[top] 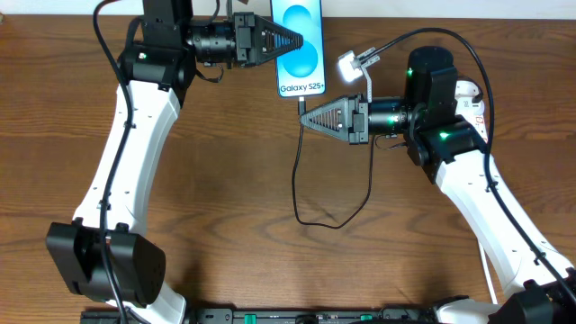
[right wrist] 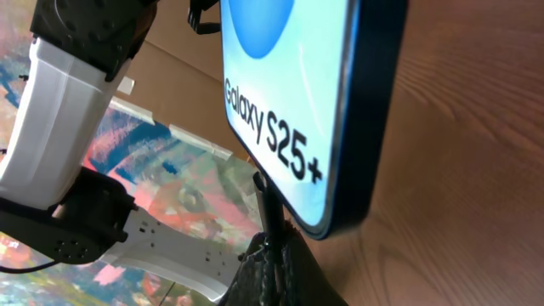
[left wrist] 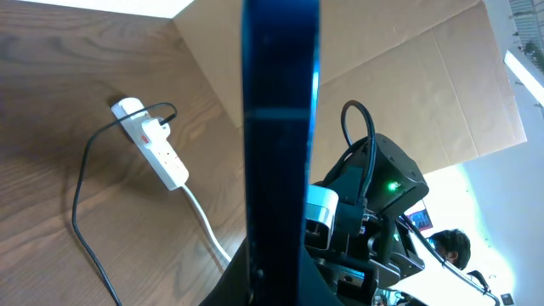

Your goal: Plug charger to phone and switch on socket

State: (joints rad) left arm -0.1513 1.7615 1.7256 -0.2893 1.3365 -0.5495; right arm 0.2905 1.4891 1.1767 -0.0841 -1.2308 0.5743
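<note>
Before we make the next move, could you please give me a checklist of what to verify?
1. Left gripper shut on the phone: ok.
2. Right gripper shut on the cable at its small plug: ok.
3. Small plug fully seated in the phone's bottom edge: not yet.
4. White plug sitting in the power strip: ok.
5. Power strip switched on: cannot tell.
6. Cable lying slack on the table: ok.
</note>
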